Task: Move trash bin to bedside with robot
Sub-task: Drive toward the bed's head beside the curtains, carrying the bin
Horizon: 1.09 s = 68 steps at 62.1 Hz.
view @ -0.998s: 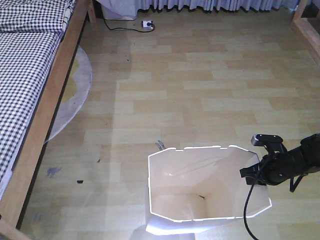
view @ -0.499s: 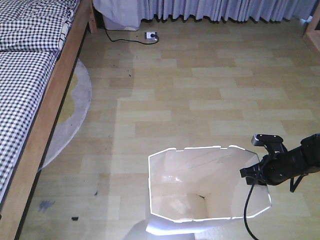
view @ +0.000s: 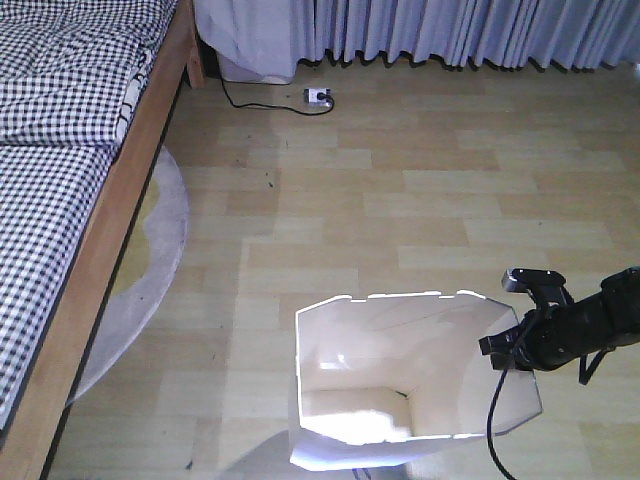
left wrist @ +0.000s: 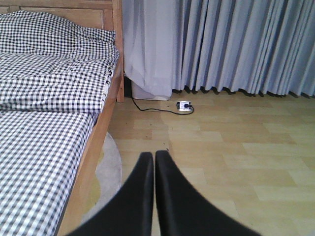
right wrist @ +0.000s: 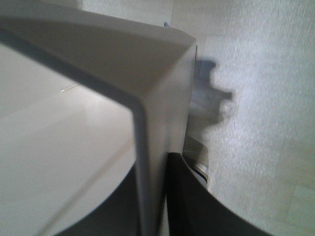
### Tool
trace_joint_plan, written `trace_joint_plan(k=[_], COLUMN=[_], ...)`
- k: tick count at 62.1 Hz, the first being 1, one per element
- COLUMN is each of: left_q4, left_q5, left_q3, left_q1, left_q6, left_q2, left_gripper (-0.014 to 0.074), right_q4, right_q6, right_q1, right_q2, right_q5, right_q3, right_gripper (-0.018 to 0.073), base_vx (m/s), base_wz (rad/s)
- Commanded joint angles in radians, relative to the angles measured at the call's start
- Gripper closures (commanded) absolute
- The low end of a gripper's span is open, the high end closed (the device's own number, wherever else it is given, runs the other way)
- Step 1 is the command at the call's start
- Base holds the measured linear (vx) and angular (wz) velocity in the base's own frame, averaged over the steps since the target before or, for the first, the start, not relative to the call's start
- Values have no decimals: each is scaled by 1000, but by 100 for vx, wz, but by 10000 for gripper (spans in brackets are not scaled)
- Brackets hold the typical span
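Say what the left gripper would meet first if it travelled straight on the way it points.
Probably nothing close: the left gripper, shut, points over bare wooden floor, right of the bed frame. The power strip and grey curtain lie beyond, though depth is unclear.

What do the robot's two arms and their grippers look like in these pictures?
The right arm is slim, matt black and rounded, with a small black box with pale spots on top and a thin black cable hanging from it. The right gripper is black too. The left gripper shows two smooth black fingers tapering to narrow tips. No markings are visible.
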Motion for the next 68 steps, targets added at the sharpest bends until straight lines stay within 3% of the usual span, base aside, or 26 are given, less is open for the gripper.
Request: trace_joint_plan(k=[1, 68], left_q4=[-10, -10], left_q5=[-74, -74], left_q3=[29, 29], left_q1=[-3, -3], left_q6=[-8, -8], left_q2=[-10, -10], left_gripper=[602, 602], right_q4=[36, 36], right_q6=[2, 2], right_q1=[-2, -2], right_q2=[-66, -66], right_q5=[178, 178], right_q3=[-12, -12], right_gripper=[565, 565], base_vx=[43, 41], base_wz=[5, 2])
